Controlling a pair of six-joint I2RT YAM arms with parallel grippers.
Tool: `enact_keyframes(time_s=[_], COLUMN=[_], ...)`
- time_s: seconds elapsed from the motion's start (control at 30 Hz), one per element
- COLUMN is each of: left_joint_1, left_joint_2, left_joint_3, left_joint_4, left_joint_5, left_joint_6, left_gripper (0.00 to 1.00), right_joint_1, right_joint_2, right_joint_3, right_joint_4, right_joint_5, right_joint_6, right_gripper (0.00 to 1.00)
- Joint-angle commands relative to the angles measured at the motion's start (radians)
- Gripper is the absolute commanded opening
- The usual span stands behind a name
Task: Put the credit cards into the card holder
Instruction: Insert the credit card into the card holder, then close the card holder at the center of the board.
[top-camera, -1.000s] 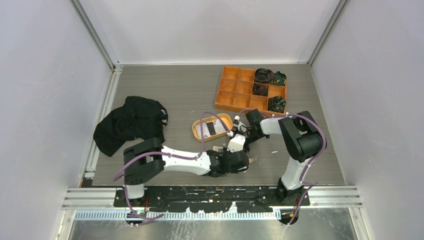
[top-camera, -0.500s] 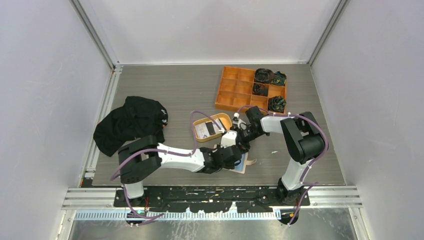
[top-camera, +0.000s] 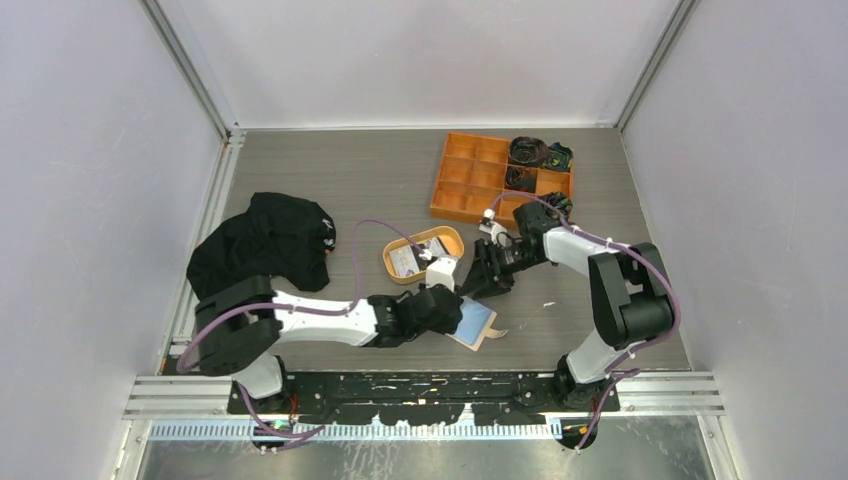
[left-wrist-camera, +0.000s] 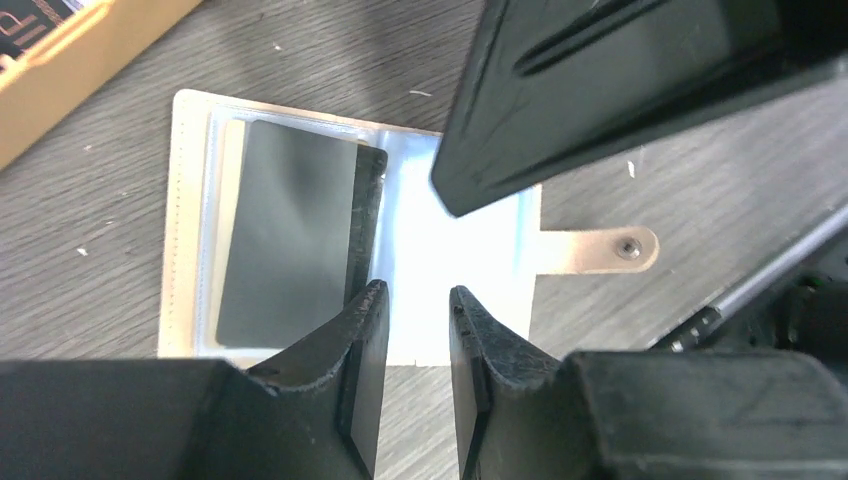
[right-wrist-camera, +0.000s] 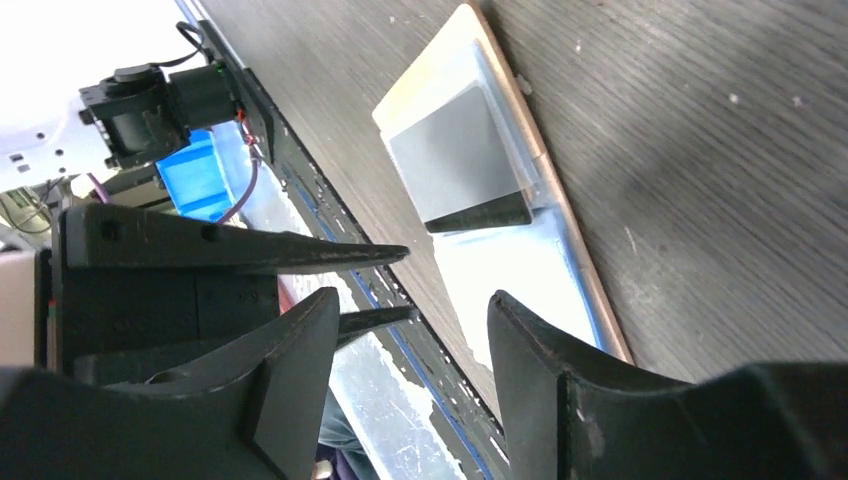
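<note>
1. Two grippers hang over one small wallet. Nearest us, the left gripper (left-wrist-camera: 418, 300) hovers at the lower edge of the card holder (left-wrist-camera: 420, 250), its jaws a narrow slot apart with nothing between them.
2. We find the card holder lying open and flat on the table (top-camera: 350, 190), close to the front edge, with its snap tab (left-wrist-camera: 600, 248) stretched out to one side. A grey credit card (left-wrist-camera: 285, 240) sits in one clear sleeve. We cannot tell whether it is fully home.
3. Just beyond, the right gripper (right-wrist-camera: 412, 300) is poised above the holder, its jaws wide apart and empty.
4. We judge the next card goes in best if the left fingers pin the holder's edge so it cannot skate. The right then brings the card in low and flat, leading with a short edge at the sleeve mouth, since clear plastic tends to cling.
5. Farther back, the oval tray (top-camera: 450, 236) holds the other cards (top-camera: 408, 262), partly hidden behind the left wrist.
</note>
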Motion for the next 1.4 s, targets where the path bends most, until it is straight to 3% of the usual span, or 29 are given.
enact_keyframes(time_s=[0.0, 0.13, 0.2, 0.3, 0.37, 0.43, 0.53, 0.57, 0.8, 1.37], left_joint_1=[0.002, 0.048, 0.092, 0.179, 0.243, 0.286, 0.321, 0.327, 0.346, 0.348], left_joint_2=[-0.147, -0.244, -0.291, -0.341, -0.355, -0.351, -0.335, -0.327, -0.237, -0.091], left_joint_3=[-0.075, -0.173, -0.245, -0.351, -0.395, -0.411, -0.408, -0.405, -0.369, -0.383], left_joint_4=[0.135, 0.098, 0.118, 0.208, 0.249, 0.258, 0.267, 0.268, 0.292, 0.443], left_joint_5=[0.005, 0.023, 0.063, 0.148, 0.219, 0.261, 0.300, 0.303, 0.368, 0.487], left_joint_6=[0.081, 0.062, 0.025, -0.049, -0.086, -0.103, -0.109, -0.109, -0.104, -0.163], left_gripper=[0.30, 0.31, 0.31, 0.37, 0.38, 0.39, 0.39, 0.39, 0.39, 0.35], right_joint_1=[-0.036, -0.037, -0.033, 0.018, 0.111, 0.215, 0.343, 0.363, 0.493, 0.577], right_joint_2=[-0.117, -0.245, -0.330, -0.455, -0.504, -0.518, -0.465, -0.439, -0.258, -0.106], right_joint_3=[0.049, 0.092, 0.074, 0.003, -0.026, -0.046, -0.057, -0.056, -0.042, -0.034], right_joint_4=[-0.096, -0.263, -0.313, -0.456, -0.453, -0.342, -0.233, -0.211, -0.090, 0.090], right_joint_5=[-0.100, -0.125, -0.138, -0.121, 0.004, 0.145, 0.294, 0.317, 0.499, 0.718], right_joint_6=[-0.179, -0.518, -0.726, -1.271, -1.428, -1.385, -1.392, -1.407, -1.391, -1.296], right_gripper=[0.61, 0.58, 0.47, 0.32, 0.30, 0.23, 0.03, 0.01, 0.01, 0.01])
